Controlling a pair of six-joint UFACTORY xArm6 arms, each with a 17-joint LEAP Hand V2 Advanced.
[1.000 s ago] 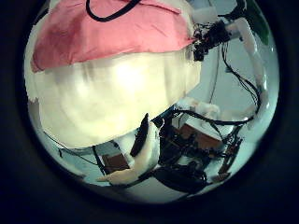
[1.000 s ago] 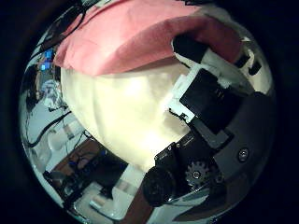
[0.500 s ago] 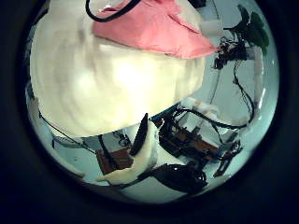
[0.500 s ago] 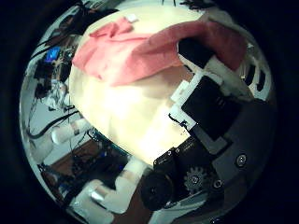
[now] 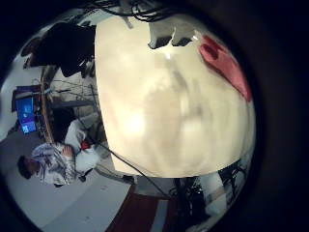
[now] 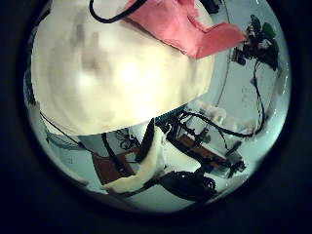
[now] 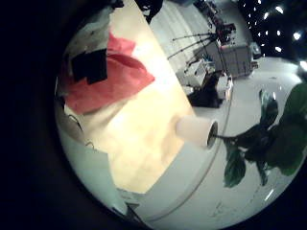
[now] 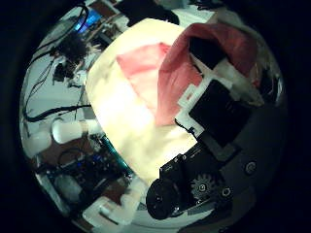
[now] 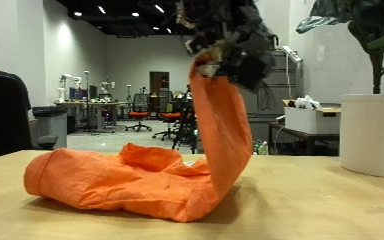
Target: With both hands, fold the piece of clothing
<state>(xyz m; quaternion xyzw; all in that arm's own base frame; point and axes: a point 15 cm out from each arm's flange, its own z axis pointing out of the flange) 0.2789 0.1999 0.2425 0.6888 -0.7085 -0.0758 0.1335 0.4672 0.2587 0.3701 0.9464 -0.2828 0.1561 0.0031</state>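
Note:
An orange cloth (image 9: pixel 139 180) lies bunched on the wooden table (image 9: pixel 325 210). One strip of it rises straight up to a hand (image 9: pixel 225 40) that pinches it high above the table. In the right thumb side palm view the cloth (image 8: pixel 155 70) hangs round my right hand's fingers (image 8: pixel 222 92). It also shows in the right little finger side palm view (image 7: pixel 113 81).
The table's edge (image 5: pixel 116 164) drops to the floor.
The right palm camera has moved up and away from the table. The cloth looks smaller in the left view, and in the right view one part now hangs lifted at my right hand's fingers.

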